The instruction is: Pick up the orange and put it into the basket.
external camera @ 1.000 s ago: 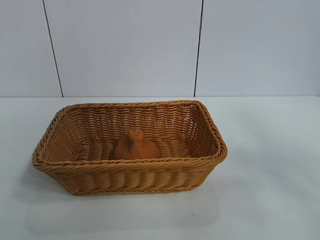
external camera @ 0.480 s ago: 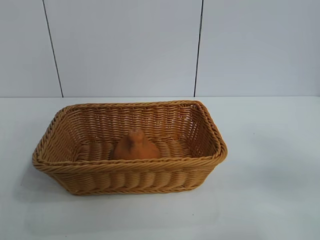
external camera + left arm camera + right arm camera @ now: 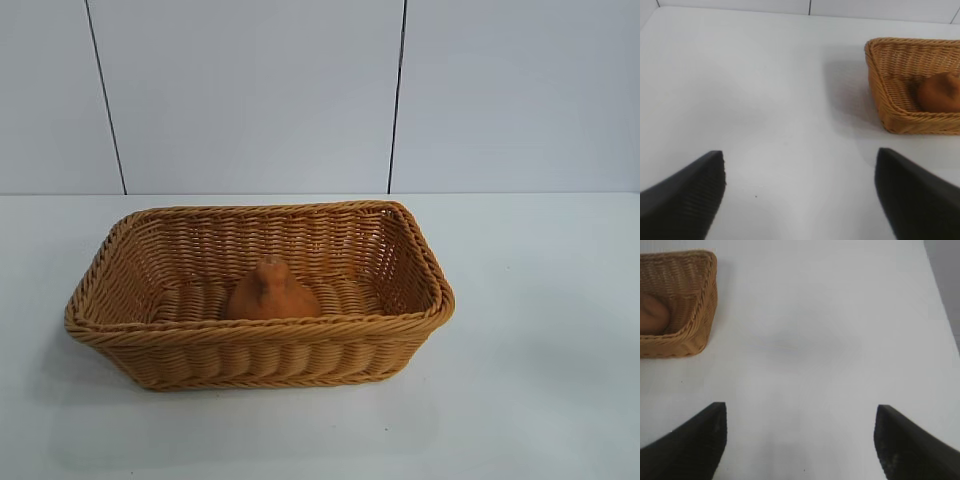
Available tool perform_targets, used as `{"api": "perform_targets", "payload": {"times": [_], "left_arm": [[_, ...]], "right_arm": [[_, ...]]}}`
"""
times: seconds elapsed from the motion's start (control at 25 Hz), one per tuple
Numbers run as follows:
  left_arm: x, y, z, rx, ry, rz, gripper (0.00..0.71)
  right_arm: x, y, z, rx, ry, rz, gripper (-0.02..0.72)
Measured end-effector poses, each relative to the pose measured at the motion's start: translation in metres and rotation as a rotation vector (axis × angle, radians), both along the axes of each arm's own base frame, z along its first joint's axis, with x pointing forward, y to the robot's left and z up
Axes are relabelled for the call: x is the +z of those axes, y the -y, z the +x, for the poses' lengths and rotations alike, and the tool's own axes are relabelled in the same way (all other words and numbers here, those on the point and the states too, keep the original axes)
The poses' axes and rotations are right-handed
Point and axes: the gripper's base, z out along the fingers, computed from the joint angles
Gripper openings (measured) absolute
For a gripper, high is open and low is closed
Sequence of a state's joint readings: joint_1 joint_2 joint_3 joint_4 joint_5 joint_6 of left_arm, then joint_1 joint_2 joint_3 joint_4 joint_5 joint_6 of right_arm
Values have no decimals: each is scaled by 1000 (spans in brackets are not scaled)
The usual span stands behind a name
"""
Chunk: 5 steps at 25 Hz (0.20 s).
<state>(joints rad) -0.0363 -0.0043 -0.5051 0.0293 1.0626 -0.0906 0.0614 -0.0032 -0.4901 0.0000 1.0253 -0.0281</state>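
The orange (image 3: pixel 271 293), a dull orange-brown knobby lump, lies inside the tan wicker basket (image 3: pixel 260 350) near its front wall, neck pointing up. It also shows in the left wrist view (image 3: pixel 940 92) and partly in the right wrist view (image 3: pixel 652 314), inside the basket (image 3: pixel 890 95) (image 3: pixel 695 305). My left gripper (image 3: pixel 800 165) is open and empty over bare table, well apart from the basket. My right gripper (image 3: pixel 801 415) is open and empty over bare table on the basket's other side. Neither gripper shows in the exterior view.
The basket stands on a white table (image 3: pixel 540 380) in front of a white panelled wall (image 3: pixel 250 90). Bare table surface lies on both sides of the basket and in front of it.
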Motion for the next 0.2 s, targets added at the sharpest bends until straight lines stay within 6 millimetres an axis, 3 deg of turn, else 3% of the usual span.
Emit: {"api": "perform_targets", "payload": {"times": [0.2], "left_arm": [[0, 0, 0, 0, 0, 0, 583]], "right_arm": [[0, 0, -1, 5, 3, 6, 558]]}}
